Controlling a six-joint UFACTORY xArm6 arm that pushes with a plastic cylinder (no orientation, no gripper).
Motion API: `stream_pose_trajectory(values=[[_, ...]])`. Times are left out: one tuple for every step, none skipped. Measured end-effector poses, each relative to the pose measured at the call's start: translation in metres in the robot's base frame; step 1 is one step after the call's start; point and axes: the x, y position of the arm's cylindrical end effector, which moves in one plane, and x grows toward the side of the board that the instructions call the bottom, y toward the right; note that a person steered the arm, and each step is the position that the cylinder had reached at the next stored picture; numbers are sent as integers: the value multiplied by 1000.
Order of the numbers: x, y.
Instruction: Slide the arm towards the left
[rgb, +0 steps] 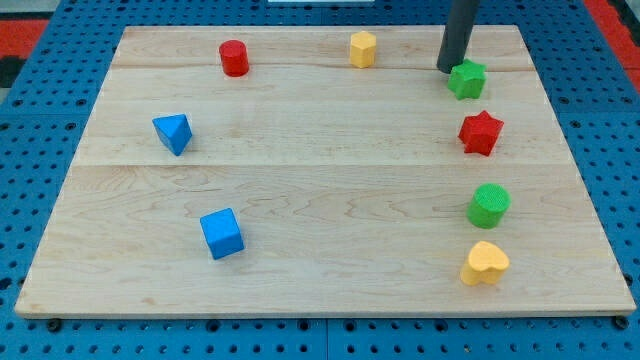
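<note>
My tip (447, 68) is the lower end of a dark rod that comes down from the view's top right. It rests on the board just left of the green star block (467, 79), touching or nearly touching it. A yellow hexagonal block (363, 48) lies further left along the top edge, and a red cylinder (234, 57) beyond it. A red star block (480, 132) sits below the green star.
A green cylinder (489, 204) and a yellow heart block (485, 263) sit at the lower right. A blue triangular block (173, 132) and a blue cube (221, 233) sit on the left. The wooden board (320, 180) lies on a blue pegboard.
</note>
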Motion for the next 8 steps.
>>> stream_pose_trajectory(values=[[0,-10],[0,-15],[0,-16],[0,-16],[0,-20],[0,-25],[0,-27],[0,-29]])
